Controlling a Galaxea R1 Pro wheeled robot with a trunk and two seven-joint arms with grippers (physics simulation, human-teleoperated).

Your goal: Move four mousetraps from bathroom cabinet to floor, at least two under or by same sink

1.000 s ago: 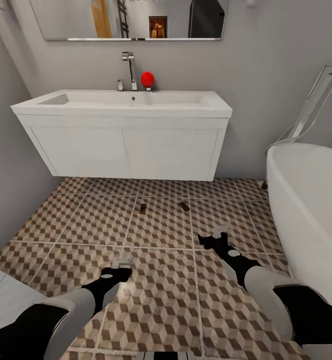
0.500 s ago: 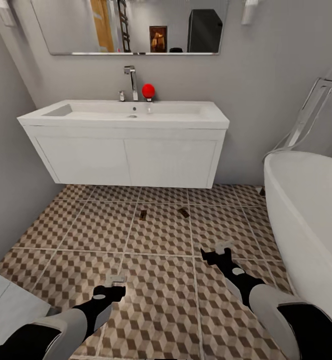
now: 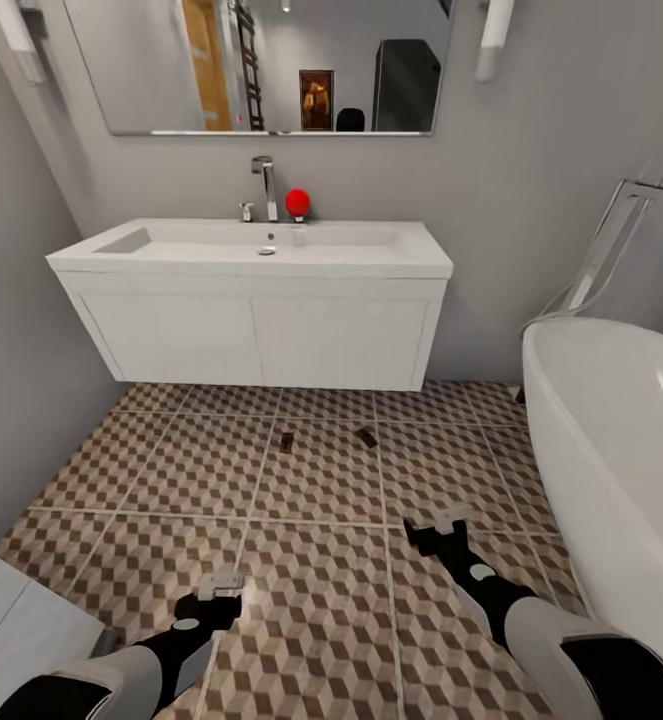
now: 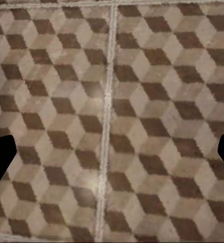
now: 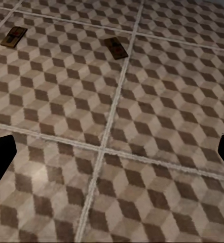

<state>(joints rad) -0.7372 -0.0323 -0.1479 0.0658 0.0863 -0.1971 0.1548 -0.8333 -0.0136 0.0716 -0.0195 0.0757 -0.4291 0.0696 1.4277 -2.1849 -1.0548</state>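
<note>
Head view: two mousetraps (image 3: 287, 441) (image 3: 367, 437) near sink (image 3: 251, 250); details unreadable.

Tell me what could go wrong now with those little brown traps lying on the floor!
Only two small flat brown wooden mousetraps lie on the cube-patterned tiled floor, in front of the white rectangular sink, so the job may be left half-finished. They are tiny and brown like the tiles, so the robot might roll over them. The open right gripper hangs close to the white bathtub and might bump it.
</note>
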